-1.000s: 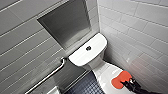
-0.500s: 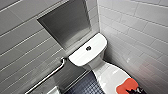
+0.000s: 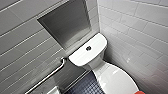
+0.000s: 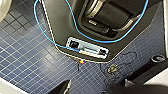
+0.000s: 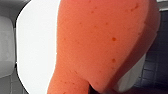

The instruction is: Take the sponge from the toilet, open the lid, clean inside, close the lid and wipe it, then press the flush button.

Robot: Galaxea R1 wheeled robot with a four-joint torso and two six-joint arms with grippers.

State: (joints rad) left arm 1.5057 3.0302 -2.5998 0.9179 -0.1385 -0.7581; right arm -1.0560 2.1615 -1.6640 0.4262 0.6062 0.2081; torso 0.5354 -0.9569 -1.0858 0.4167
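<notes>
The white toilet [image 3: 100, 66] stands in the corner with its lid [image 3: 117, 81] down. The dark round flush button [image 3: 88, 48] sits in the middle of the cistern top. A sliver of the orange-red sponge [image 3: 140, 92] shows at the lid's near right edge. In the right wrist view the sponge [image 5: 100, 42] looms large just over the white lid [image 5: 35, 50], with my right gripper [image 5: 97, 90] shut on it. My left gripper [image 4: 88, 90] hangs open over the dark blue floor tiles, away from the toilet, with nothing between its fingers.
A metal grab bar [image 3: 47, 76] runs along the grey tiled wall left of the toilet, under a recessed niche [image 3: 66, 23]. White tiled wall [image 3: 140, 32] closes in on the right. Dark blue tiled floor [image 3: 82, 87] lies left of the bowl. My own base with a blue cable [image 4: 82, 30] shows above the floor.
My right arm has drawn the sponge across the lid toward the near right, so it has nearly left the head view. The toilet and the left gripper have not moved.
</notes>
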